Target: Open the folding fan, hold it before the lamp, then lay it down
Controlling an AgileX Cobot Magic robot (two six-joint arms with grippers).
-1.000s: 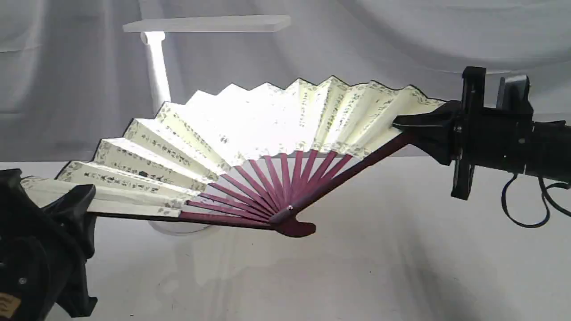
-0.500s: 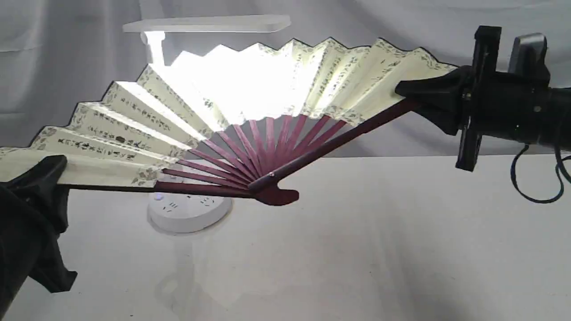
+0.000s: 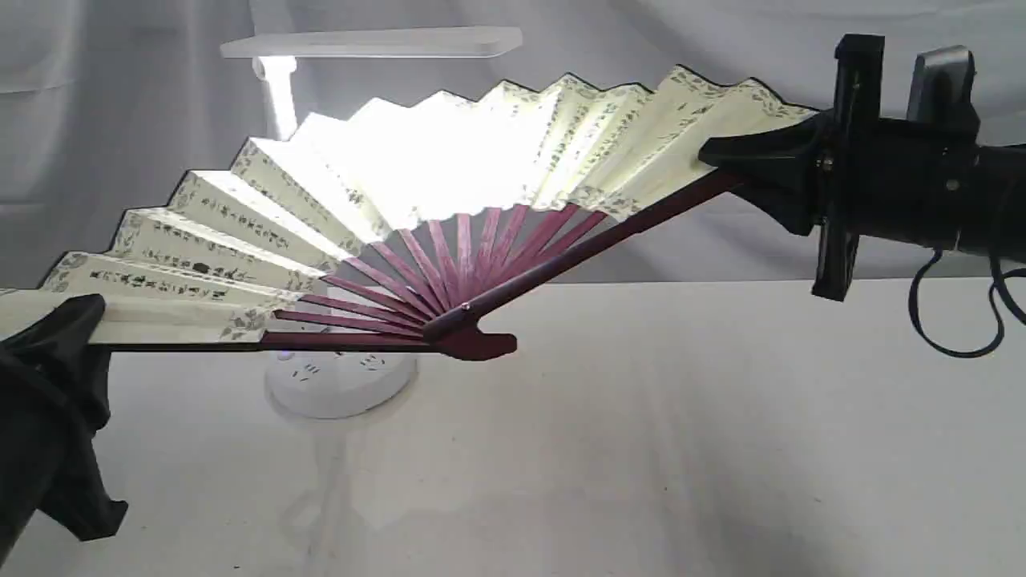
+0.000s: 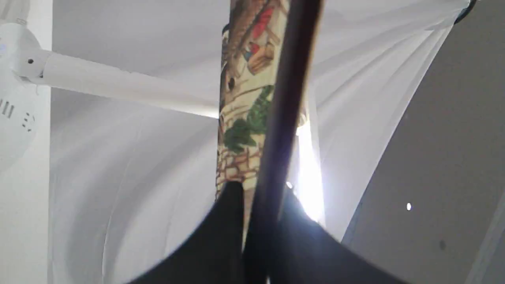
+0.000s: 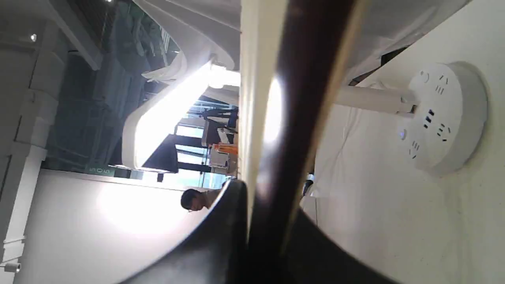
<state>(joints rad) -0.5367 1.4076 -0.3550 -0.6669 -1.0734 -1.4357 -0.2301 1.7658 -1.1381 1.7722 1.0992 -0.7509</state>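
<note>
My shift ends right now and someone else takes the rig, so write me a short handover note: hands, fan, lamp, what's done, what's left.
Left hand: shut on the left outer rib of the folding fan.
Right hand: shut on the fan's right outer rib.
Folding fan: fully spread, held in the air above the table, in front of the lamp. The lamp's light glows through the middle of the leaf, and its round base stands on the table behind the fan's pivot.
Done: fan opened and held before the lamp.
Left: lay the fan down on the table and let go.
</note>
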